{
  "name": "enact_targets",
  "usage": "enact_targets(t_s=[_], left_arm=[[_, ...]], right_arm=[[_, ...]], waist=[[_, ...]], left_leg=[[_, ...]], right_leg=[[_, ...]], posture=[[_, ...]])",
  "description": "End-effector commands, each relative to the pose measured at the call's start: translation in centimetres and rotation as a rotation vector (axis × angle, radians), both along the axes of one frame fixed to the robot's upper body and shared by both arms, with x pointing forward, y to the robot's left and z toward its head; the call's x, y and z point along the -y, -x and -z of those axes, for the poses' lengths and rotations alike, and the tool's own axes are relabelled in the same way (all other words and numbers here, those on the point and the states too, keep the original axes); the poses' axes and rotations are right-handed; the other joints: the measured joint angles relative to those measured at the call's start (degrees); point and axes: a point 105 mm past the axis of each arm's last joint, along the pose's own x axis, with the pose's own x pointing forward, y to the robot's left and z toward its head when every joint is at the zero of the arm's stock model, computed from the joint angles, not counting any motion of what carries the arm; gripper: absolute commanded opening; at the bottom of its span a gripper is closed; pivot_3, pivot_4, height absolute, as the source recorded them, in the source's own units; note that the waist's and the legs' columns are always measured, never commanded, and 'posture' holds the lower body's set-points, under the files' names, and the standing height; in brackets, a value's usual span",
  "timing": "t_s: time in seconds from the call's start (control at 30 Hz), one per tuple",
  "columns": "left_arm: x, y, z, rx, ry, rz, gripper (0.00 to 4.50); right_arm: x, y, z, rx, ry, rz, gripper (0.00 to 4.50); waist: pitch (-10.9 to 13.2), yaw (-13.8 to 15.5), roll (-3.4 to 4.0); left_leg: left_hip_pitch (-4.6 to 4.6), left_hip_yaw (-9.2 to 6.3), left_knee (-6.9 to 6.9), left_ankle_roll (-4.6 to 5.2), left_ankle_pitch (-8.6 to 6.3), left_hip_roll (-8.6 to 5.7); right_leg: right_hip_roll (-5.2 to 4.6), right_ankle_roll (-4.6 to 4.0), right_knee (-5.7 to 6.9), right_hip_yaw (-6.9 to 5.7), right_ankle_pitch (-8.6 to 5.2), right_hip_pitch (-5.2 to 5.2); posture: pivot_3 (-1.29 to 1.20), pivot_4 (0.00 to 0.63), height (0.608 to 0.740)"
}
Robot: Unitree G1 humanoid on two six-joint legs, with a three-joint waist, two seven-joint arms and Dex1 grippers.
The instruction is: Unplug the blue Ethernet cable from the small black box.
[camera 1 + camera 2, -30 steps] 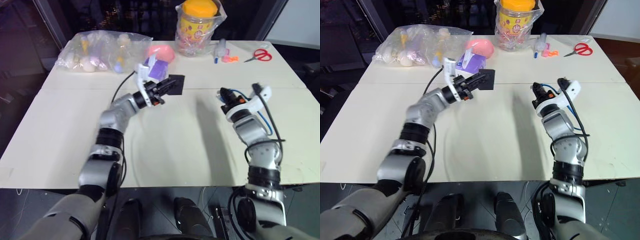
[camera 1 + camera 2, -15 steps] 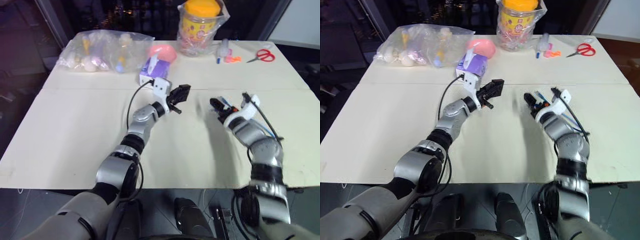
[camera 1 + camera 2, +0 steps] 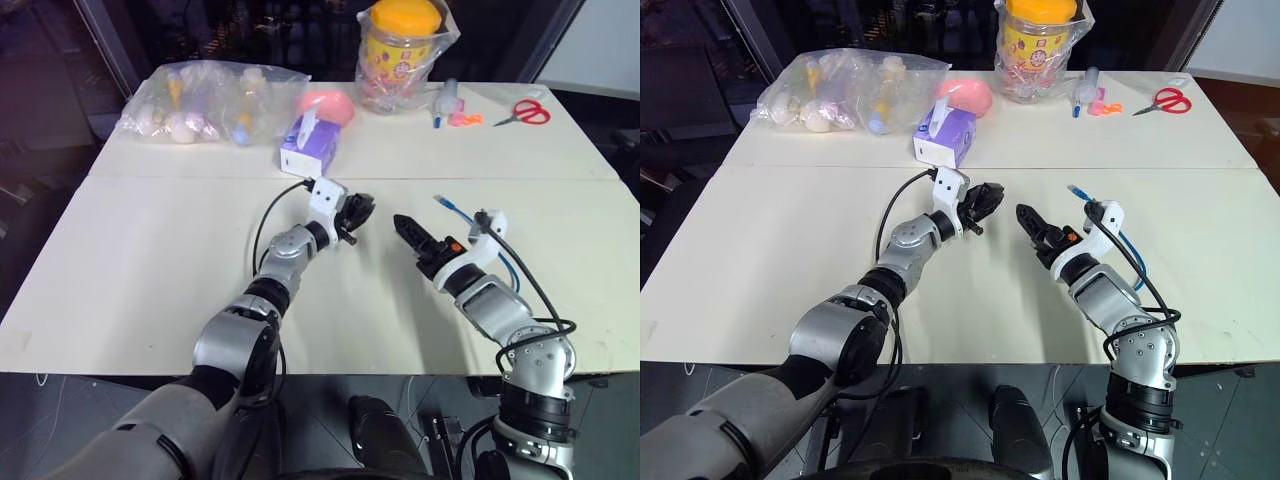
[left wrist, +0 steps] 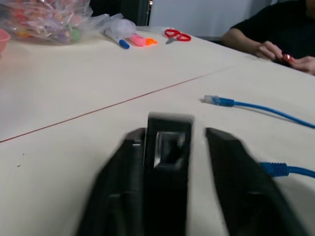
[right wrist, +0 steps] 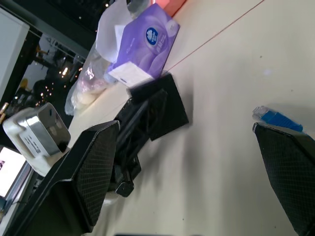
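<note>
We find the small black box (image 4: 167,147) near the middle of the tabletop (image 3: 150,260), sitting between the fingers of our left end effector (image 3: 357,212); in the left wrist view its open port faces outward with nothing plugged into it, and a gap shows between the box and one finger, so the fingers stand partly spread around it and we cannot tell whether they grip it or merely bracket it. The blue Ethernet cable (image 4: 256,107) lies loose on the tabletop to the right of the box, its clear plug (image 3: 441,202) resting free and well apart from the port, the cord running back toward our right arm. Our right end effector (image 3: 410,232) hovers just right of the box with its fingers spread wide and nothing between them. We judge the unplugging itself done: plug and box are separated, and what is left is at most to let go of the box and draw both arms back. Farther off, along the far side, sit a purple tissue box (image 3: 309,146), a clear bag of small items (image 3: 205,100), a pink bowl (image 3: 325,103), a yellow-lidded jar (image 3: 401,50), markers (image 3: 443,103) and red scissors (image 3: 522,112). A person's hands (image 4: 275,51) rest at the tabletop's edge in the left wrist view.
</note>
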Motion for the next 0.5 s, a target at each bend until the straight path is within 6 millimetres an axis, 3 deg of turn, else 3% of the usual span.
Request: enact_targets(t_s=[0.03,0.13,0.33,0.5], left_arm=[[-0.6,0.1,0.3,-0.004,0.007,0.015,3.43],[-1.1,0.2,0.8,-0.051,-0.002,0.054,4.49],[-4.5,1.3,-0.4,-0.059,-0.009,0.207,4.49],[-9.3,3.6,-2.6,-0.086,-0.026,0.239,4.49]], right_arm=[[0.7,0.3,-1.9,0.082,0.001,0.006,4.5],[0.9,0.4,-2.0,0.091,0.02,-0.001,4.5],[1.8,1.2,-2.6,0.131,0.082,-0.023,4.5],[1.9,2.9,-2.9,0.179,0.243,-0.13,4.5]], waist=[[0.0,0.0,0.0],[0.0,0.0,0.0],[0.0,-0.5,0.02],[0.0,-0.4,0.04]], left_leg=[[0.0,0.0,-0.02,0.0,0.0,0.0],[0.0,0.0,-0.03,0.0,0.0,0.0],[0.01,0.0,-0.05,0.0,0.0,0.03],[0.02,-0.03,-0.07,0.0,0.0,0.07]], right_leg=[[0.0,0.0,0.0,0.0,0.0,0.0],[0.0,0.0,0.01,-0.01,0.0,-0.01],[0.01,-0.02,0.02,0.01,0.0,-0.01],[0.02,-0.03,0.16,-0.01,-0.01,-0.05]], posture=[[0.0,0.15,0.74],[0.0,0.15,0.74],[0.0,0.15,0.74],[0.0,0.15,0.74]])
